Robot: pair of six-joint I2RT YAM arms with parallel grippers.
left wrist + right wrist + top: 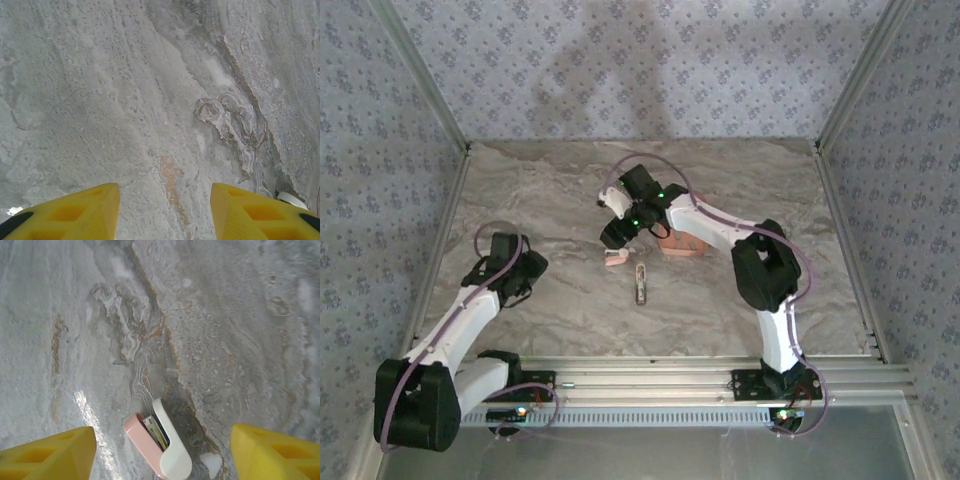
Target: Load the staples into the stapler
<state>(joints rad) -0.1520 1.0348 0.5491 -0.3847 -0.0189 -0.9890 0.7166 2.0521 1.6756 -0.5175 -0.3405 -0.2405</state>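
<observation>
Where the stapler lies: the pink-and-white stapler (615,260) rests near the middle of the marble tabletop (550,200), just on the near side of the right arm's wrist.
Right wrist view: close up, the stapler's white top sits beside its pink base with a metal channel showing between them, detail too small to read from above. It lies between the two yellow right fingers (265,450), touching neither.
Right fingers: spread wide, holding nothing.
Left fingers (75,212): apart with only bare marble between them, over the left part of the tabletop, well apart from the stapler.
Top view adds: a salmon-orange tray (682,247) just right of the stapler, partly under the right arm, its contents too small to make out.
Also from above: a narrow grey metallic piece (640,284) lies near the stapler on its near side. I cannot tell whether it is staples.
</observation>
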